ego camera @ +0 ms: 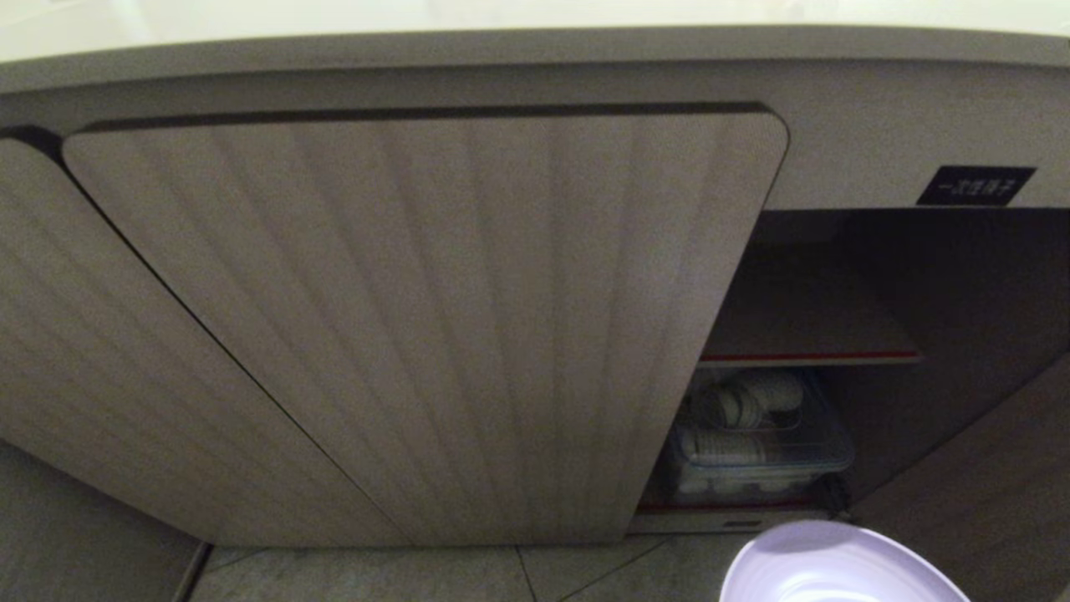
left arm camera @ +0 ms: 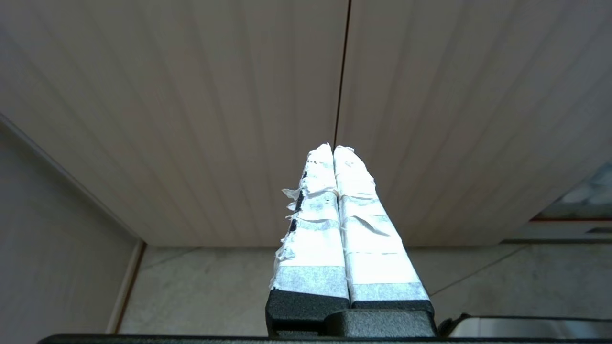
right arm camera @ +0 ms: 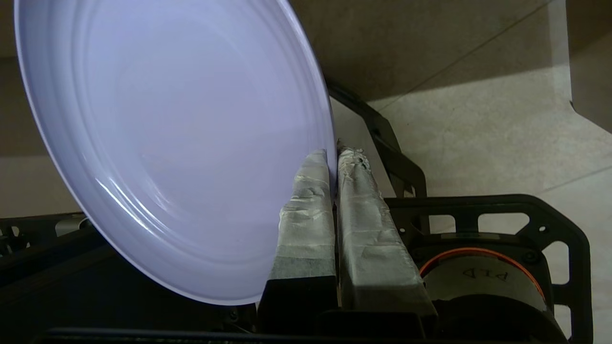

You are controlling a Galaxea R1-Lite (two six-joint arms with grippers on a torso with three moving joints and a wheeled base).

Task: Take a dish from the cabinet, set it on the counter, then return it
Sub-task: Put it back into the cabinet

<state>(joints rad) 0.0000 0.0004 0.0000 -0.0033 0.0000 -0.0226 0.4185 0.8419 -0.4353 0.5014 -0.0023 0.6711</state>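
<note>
The dish [right arm camera: 158, 143] is plain lavender-purple, the cabinet [ego camera: 418, 334] doors beige with vertical ribbing, its label [ego camera: 975, 185] black with white characters, the shelf edge [ego camera: 807, 357] striped red, the floor tiles [ego camera: 435, 577] mottled grey, and both grippers' fingers [left arm camera: 354, 215] wrapped in white tape.

Grey stone floor tiles [ego camera: 359, 577] with thin dark joints below.

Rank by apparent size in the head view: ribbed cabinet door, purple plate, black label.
1. ribbed cabinet door
2. purple plate, only partly in frame and nearer the camera, so its true size against the door is unsure
3. black label
</note>
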